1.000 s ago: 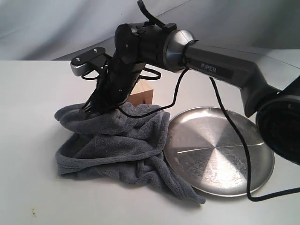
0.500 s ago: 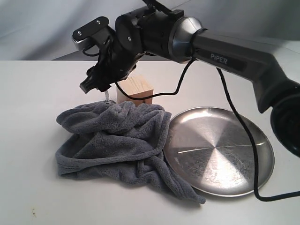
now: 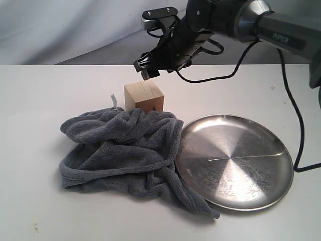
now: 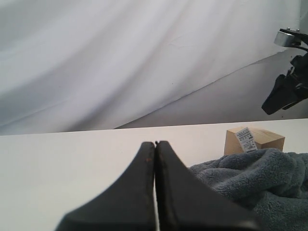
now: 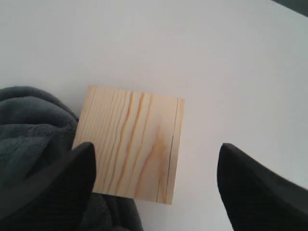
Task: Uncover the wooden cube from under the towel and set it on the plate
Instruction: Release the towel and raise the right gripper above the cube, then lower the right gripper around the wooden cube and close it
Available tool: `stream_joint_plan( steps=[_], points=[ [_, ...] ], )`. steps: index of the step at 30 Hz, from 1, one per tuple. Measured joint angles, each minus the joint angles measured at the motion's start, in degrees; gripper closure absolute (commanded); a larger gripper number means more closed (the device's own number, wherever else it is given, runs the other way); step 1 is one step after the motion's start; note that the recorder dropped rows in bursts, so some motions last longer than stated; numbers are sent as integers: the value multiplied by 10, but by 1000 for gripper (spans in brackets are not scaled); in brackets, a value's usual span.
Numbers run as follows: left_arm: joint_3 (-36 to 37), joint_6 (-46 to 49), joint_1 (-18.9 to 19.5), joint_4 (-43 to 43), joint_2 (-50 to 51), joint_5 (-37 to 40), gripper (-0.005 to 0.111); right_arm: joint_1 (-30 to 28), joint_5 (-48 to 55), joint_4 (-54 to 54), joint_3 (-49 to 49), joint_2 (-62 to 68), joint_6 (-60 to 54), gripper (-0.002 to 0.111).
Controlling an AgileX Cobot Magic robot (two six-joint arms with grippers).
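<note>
The wooden cube (image 3: 144,97) stands uncovered on the white table, its near lower edge against the bunched grey-blue towel (image 3: 128,153). To the right of the towel lies the silver plate (image 3: 235,160), bare. My right gripper (image 3: 146,68) hovers open just above and behind the cube, holding nothing. From the right wrist view the cube (image 5: 130,143) shows its grained top between and below the spread fingertips (image 5: 72,183), with towel (image 5: 29,134) beside it. My left gripper (image 4: 155,144) is shut and empty, high over the table, facing the towel (image 4: 250,178) and cube (image 4: 260,138).
The right arm's black cable (image 3: 296,125) hangs past the far right of the plate. A white cloth backdrop (image 3: 75,25) rises behind the table. A small white label (image 3: 114,100) sticks up from the towel beside the cube.
The right gripper has let go of the towel, lifted and swung right, ending above the cube. The towel has settled in a heap in front of the cube, which now shows fully.
</note>
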Motion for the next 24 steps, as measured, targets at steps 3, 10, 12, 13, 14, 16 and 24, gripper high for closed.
stream_joint_plan(
  steps=[3,10,12,13,14,16,24],
  points=[
    [0,0,0,0,0,0,107,-2,7,21,0,0,-22,42],
    [0,0,0,0,0,0,107,0,2,26,0,0,-28,8],
    [0,0,0,0,0,0,107,3,-6,26,0,1,-31,3],
    [0,0,0,0,0,0,107,5,-9,26,0,2,-31,3],
    [0,0,0,0,0,0,107,6,-13,26,0,5,-32,3],
    [0,0,0,0,0,0,107,7,-21,30,0,9,-33,3],
    [0,0,0,0,0,0,107,7,-40,61,0,37,-42,3]
  ],
)
